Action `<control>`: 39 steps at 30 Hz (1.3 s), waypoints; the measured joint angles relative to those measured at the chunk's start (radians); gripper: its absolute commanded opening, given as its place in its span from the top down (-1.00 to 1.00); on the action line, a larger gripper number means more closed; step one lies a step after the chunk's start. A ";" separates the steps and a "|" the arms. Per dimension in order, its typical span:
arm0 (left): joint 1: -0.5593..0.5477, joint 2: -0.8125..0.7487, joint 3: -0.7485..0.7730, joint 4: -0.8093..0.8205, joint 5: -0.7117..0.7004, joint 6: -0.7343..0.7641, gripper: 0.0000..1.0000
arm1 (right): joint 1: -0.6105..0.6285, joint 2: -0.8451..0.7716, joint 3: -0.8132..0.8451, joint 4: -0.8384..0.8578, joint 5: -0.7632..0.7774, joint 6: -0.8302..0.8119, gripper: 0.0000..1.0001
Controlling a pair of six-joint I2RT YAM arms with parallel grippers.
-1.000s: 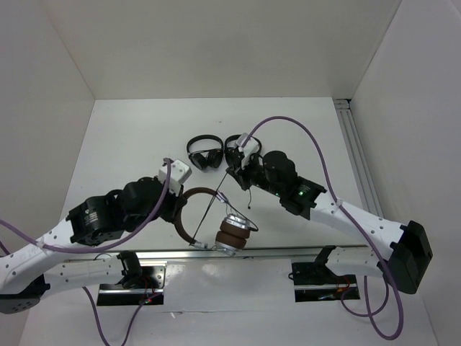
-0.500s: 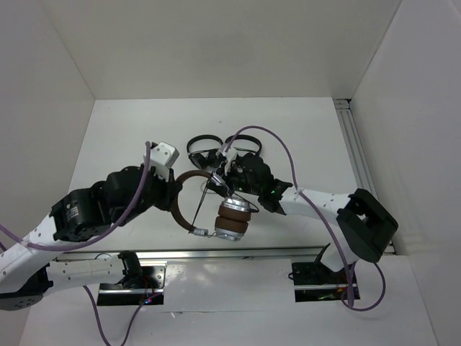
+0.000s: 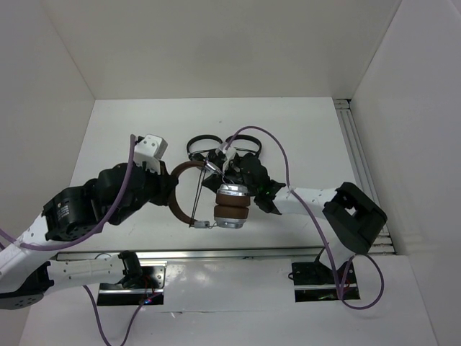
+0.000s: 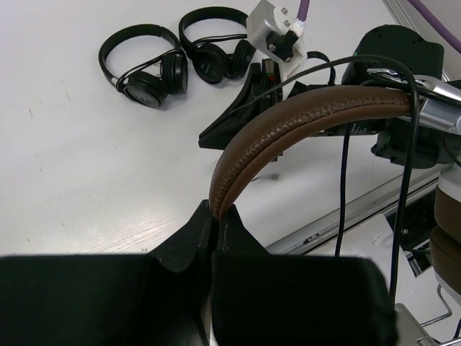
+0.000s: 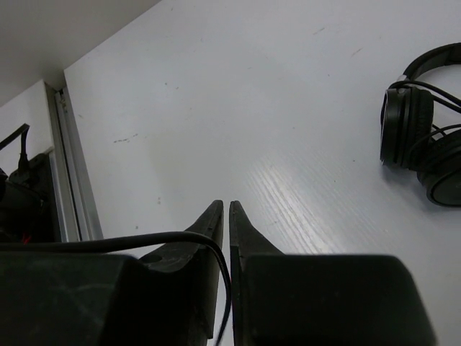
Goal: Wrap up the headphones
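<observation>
Brown leather and silver metal: the headphones [image 3: 231, 209] sit mid-frame in the top view, pads stacked together. The left gripper [image 3: 164, 189] is clamped on their curved band at the left, and the right gripper [image 3: 222, 170] is just above the cups.

Left wrist now: the grainy, stitched headband [image 4: 288, 122] arcs up and right out of the left gripper [image 4: 215, 215], whose fingers are pinched tight on it. The thin dark cable [image 4: 343, 180] drops at right. Two black headphones [image 4: 148, 85] lie upper left on the white table [image 4: 65, 166].

Right wrist: the right gripper [image 5: 226, 210] has its fingers pressed nearly together, the cable [image 5: 173, 236] slipping between them.

Brown headphones [image 3: 231, 207] aloft, cups pressed together
</observation>
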 measured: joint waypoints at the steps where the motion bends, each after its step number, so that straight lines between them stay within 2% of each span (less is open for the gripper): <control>1: 0.000 0.000 0.000 -0.003 -0.004 -0.005 1.00 | 0.000 0.000 0.000 0.006 0.003 0.004 0.71; 7: -0.001 -0.007 0.000 -0.016 -0.041 -0.055 1.00 | 0.016 0.002 -0.027 0.055 0.031 0.016 0.85; 14: -0.001 -0.022 0.002 -0.049 -0.098 -0.108 1.00 | 0.070 0.066 -0.109 0.157 0.038 0.047 0.87; 24: -0.001 0.000 0.079 -0.122 -0.223 -0.225 1.00 | 0.126 0.223 -0.109 0.221 0.040 0.088 0.87; 39: -0.001 0.039 0.152 -0.231 -0.341 -0.340 1.00 | 0.153 0.272 -0.185 0.334 0.058 0.129 0.80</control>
